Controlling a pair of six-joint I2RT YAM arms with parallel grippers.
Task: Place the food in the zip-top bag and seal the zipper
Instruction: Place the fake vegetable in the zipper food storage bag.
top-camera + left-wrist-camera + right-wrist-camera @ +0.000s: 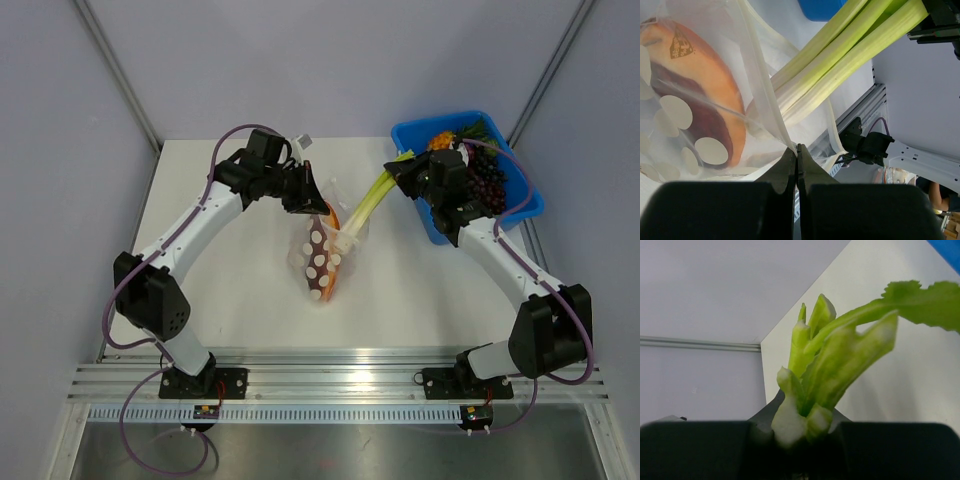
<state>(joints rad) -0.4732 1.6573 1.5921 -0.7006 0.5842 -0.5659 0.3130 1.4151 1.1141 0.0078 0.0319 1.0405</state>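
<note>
The left claw [798, 150] is closed, its two fingertips pressed together on a fold of the clear dotted bag [700, 100] at the mouth edge. The bag hangs from the tips down to the table [230, 290]. Inside it, just beyond the left claw's tips, lies the orange and dark red piece [705, 85], blurred by the crinkled film and cut off at the frame edge. The right claw [799, 430] is clamped on the green leaf end of the celery [830, 365]. The stalk runs from it across to the left claw, its white end passing into the bag mouth beside those tips. How far it has entered is masked by plastic. The zipper strip cannot be told apart from the film. Behind the right claw is a blue bin [520, 190] with grapes [487, 180], partly hidden by the arm.
</note>
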